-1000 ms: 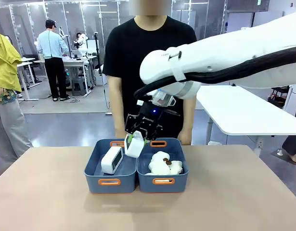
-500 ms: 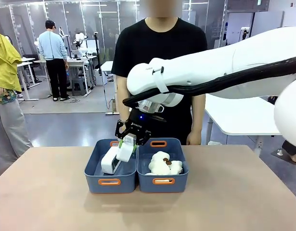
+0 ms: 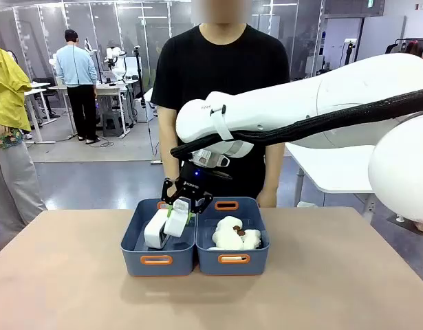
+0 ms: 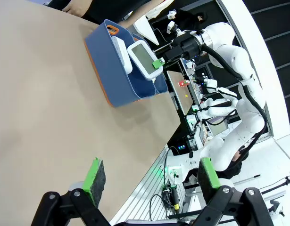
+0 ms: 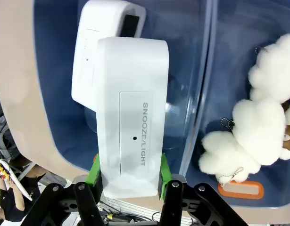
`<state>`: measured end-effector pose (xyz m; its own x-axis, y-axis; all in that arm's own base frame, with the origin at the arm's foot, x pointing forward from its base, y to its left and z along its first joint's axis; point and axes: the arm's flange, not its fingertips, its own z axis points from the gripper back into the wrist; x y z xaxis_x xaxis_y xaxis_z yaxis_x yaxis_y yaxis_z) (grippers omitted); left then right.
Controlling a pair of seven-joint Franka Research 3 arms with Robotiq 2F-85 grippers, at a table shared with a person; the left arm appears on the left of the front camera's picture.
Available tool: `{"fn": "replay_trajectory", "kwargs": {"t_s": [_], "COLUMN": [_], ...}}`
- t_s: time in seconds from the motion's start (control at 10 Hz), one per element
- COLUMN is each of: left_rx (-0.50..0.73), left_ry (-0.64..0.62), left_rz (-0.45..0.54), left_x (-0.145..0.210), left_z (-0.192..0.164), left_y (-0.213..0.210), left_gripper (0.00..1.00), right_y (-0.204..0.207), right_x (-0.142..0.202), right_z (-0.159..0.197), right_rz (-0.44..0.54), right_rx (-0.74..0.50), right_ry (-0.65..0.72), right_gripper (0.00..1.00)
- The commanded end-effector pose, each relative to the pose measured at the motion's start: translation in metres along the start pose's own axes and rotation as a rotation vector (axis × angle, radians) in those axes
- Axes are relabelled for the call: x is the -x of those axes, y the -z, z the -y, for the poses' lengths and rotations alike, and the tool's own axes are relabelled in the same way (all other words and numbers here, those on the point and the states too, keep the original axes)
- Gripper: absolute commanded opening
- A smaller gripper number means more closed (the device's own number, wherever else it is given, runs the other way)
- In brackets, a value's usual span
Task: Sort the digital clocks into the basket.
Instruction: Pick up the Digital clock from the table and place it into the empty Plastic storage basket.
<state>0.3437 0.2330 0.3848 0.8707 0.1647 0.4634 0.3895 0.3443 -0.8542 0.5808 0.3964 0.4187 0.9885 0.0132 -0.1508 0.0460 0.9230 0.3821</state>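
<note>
Right end effector clamped on smooth rounded white plastic clock above blue bin.

Even, bright indoor light from overhead — the table reads evenly lit, with only a soft shadow at the foot of the blue bins. The front view is sharp. Both wrist views bend at the edges — wide-angle distortion — and the upper right of the left wrist view is dark.
</note>
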Motion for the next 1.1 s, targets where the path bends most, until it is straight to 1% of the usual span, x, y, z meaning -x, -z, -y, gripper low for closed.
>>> {"fn": "replay_trajectory", "kwargs": {"t_s": [0.0, 0.3, 0.5, 0.6, 0.7, 0.8, 0.9, 1.0], "left_rx": [-0.002, -0.002, -0.002, -0.002, -0.002, -0.002, -0.002, -0.002], "left_ry": [0.004, 0.004, 0.004, 0.004, 0.004, 0.004, 0.004, 0.004], "left_rz": [-0.006, -0.006, -0.006, -0.006, -0.006, -0.006, -0.006, -0.006], "left_x": [0.000, 0.000, 0.000, 0.000, 0.000, 0.000, 0.000, 0.000], "left_z": [0.002, 0.002, 0.002, 0.002, 0.002, 0.002, 0.002, 0.002], "left_y": [-0.002, -0.002, -0.002, -0.002, -0.002, -0.002, -0.002, -0.002], "left_gripper": [1.00, 1.00, 1.00, 1.00, 1.00, 1.00, 1.00, 1.00], "right_y": [0.001, 0.012, 0.012, 0.013, 0.012, 0.012, 0.012, 0.012], "right_x": [0.004, 0.006, 0.002, 0.004, 0.007, 0.005, 0.005, 0.004], "right_z": [0.003, 0.008, 0.014, 0.012, 0.013, 0.012, 0.013, 0.012], "right_rz": [0.009, -0.001, -0.010, -0.014, -0.016, -0.018, -0.016, -0.013], "right_rx": [0.057, 0.100, 0.087, 0.082, 0.084, 0.080, 0.082, 0.084], "right_ry": [0.050, 0.061, 0.052, 0.048, 0.044, 0.042, 0.043, 0.041], "right_gripper": [0.52, 0.52, 0.52, 0.67, 0.77, 0.94, 1.00, 1.00]}}
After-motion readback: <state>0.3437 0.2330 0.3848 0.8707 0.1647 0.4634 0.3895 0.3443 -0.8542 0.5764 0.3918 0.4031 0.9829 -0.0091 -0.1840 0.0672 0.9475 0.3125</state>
